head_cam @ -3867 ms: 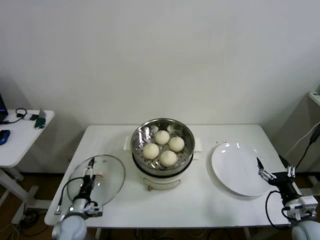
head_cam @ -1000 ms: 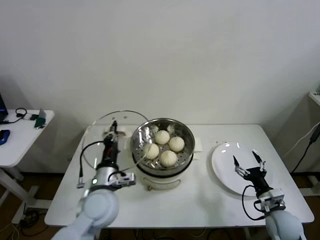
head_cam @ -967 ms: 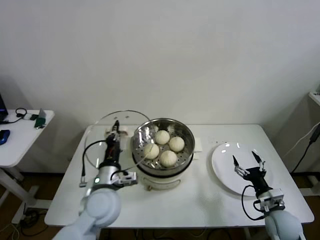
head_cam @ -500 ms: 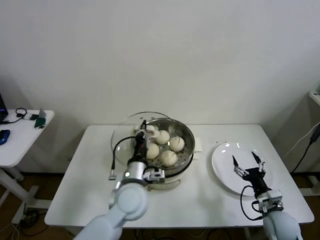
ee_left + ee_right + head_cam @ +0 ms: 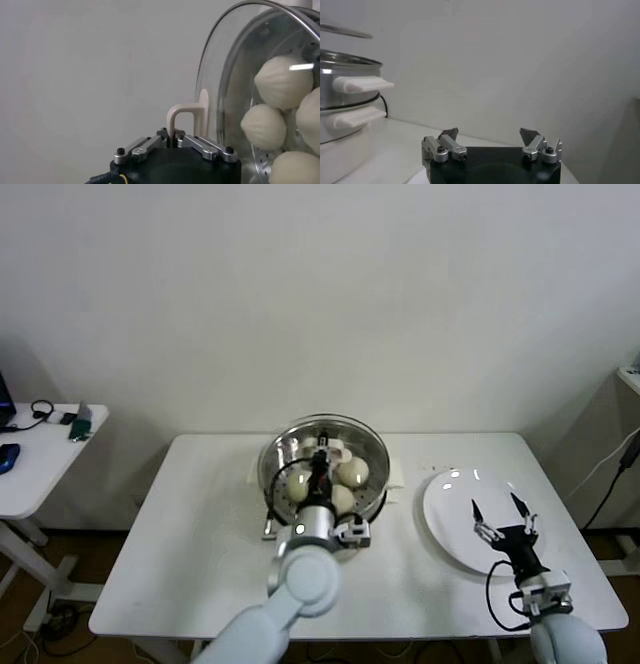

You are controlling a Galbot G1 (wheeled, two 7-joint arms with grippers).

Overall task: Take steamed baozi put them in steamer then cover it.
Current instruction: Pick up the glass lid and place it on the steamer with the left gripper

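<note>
The steamer (image 5: 378, 484) stands at the middle of the white table, with several cream-white baozi (image 5: 352, 471) on its tray. My left gripper (image 5: 320, 456) is shut on the white handle (image 5: 176, 120) of the glass cover (image 5: 365, 446) and holds the cover over the steamer, roughly centred on it. In the left wrist view the baozi (image 5: 281, 82) show through the cover's glass (image 5: 235, 75). My right gripper (image 5: 500, 519) is open and empty above the white plate; its wrist view shows its spread fingers (image 5: 490, 135) and the steamer (image 5: 340, 70) farther off.
A flat white plate (image 5: 455, 529) lies on the right of the table (image 5: 190, 534). A small side table (image 5: 40, 449) with a few items stands off to the left. A plain wall is behind.
My left gripper has carried the cover rightward from beside the steamer to over it. My right gripper has moved left from the plate's right edge to above the plate, open.
</note>
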